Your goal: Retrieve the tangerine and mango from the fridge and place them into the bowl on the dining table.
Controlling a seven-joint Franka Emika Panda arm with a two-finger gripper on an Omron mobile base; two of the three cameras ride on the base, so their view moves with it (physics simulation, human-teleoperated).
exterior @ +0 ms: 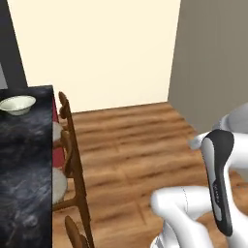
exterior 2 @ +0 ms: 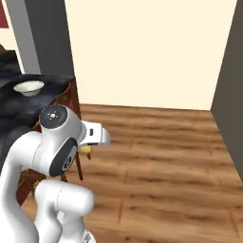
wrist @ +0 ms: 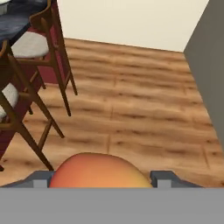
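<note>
Orange-red mango (wrist: 98, 171) sits clamped between the jaws.

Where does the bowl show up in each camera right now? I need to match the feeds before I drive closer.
Left base view: the bowl sits far left, upper part, on the dining table.
Right base view: the bowl is upper left, on the same black top.
Hand view: I cannot make the bowl out here; the gripper holds the mango.
Shared landmark: the wooden chairs along the table's edge.
</note>
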